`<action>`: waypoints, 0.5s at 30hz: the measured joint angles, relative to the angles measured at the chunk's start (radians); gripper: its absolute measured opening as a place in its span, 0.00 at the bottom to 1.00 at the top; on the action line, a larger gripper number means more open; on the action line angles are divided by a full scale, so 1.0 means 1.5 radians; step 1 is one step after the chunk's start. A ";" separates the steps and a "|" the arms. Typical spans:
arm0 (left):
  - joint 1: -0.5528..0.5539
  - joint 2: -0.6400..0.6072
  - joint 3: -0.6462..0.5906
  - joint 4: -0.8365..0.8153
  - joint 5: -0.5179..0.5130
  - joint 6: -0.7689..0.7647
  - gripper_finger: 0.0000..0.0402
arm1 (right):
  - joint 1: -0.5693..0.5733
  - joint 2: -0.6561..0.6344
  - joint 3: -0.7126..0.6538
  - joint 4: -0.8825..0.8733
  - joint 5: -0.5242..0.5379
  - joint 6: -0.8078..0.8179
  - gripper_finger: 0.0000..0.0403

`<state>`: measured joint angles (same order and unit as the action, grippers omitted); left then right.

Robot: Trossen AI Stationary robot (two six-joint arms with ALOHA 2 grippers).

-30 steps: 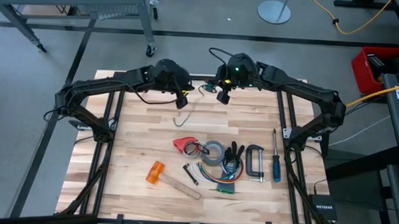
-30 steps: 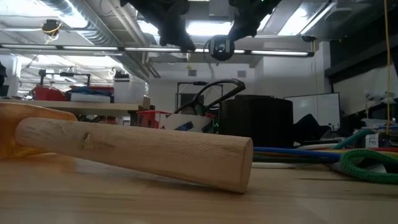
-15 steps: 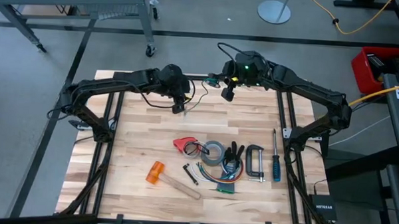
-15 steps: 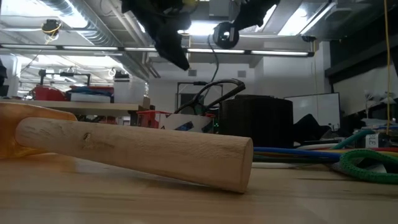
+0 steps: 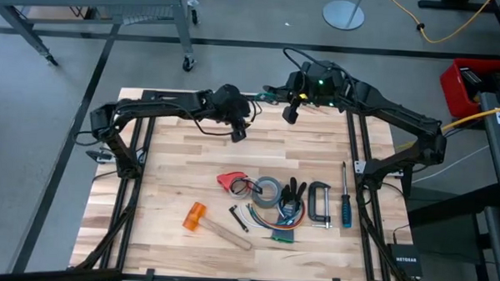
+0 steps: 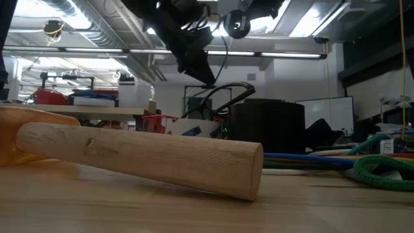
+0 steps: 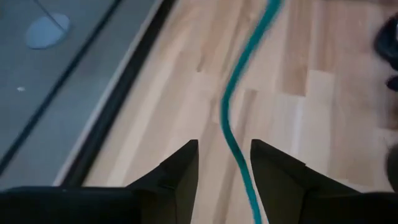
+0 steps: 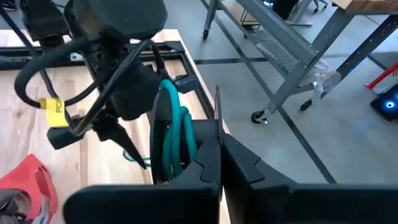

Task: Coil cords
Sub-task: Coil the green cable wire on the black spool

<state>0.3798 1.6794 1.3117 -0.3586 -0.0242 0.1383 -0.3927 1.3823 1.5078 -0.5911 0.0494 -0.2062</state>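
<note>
The thin cord [image 7: 231,127] shows teal in both wrist views. Part of it is gathered in loops [image 8: 176,134] at my right gripper [image 5: 290,115], which is shut above the table's far edge. From there it runs to my left gripper [image 5: 238,132], a little to the left and nearer. My left gripper [image 7: 224,144] hangs open above the wood, and the cord passes through the gap between its fingers. I cannot tell whether it touches them. The low view shows both grippers high above the table, left [image 6: 200,74] and right [image 6: 238,26]. My right gripper is shut with several loops of the cord [image 8: 180,155] bunched against one finger [image 8: 208,158]. That finger hides the place of contact, so I cannot tell whether the loops are pinched or hang round it. The loops are lifted clear of the table.
Tools lie in the near half: a hammer [image 5: 209,224] with a wooden handle [image 6: 142,155], a red piece [image 5: 229,181], a tape roll [image 5: 269,191], a clamp [image 5: 319,201], a screwdriver [image 5: 345,206] and coloured wires [image 5: 272,225]. Bare wood lies at the left [image 5: 161,171].
My left gripper has gone toward the table's right edge and come lower. My right gripper has drifted toward the right and far edges. The cord's free part, which trailed down toward the wood below the left gripper, now stretches between the two grippers.
</note>
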 joint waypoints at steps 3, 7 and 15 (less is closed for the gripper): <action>0.000 0.000 0.000 0.029 -0.032 0.003 0.33 | 0.000 -0.003 0.000 0.004 -0.005 0.000 0.00; 0.001 0.000 0.000 0.058 -0.036 0.006 0.33 | 0.000 -0.004 0.000 0.012 -0.005 0.000 0.00; 0.001 0.000 0.000 0.052 -0.036 -0.003 0.33 | 0.000 -0.004 0.000 0.012 -0.006 -0.001 0.00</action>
<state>0.3817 1.6794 1.3117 -0.2813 -0.0784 0.1337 -0.3927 1.3769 1.5078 -0.5735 0.0411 -0.2073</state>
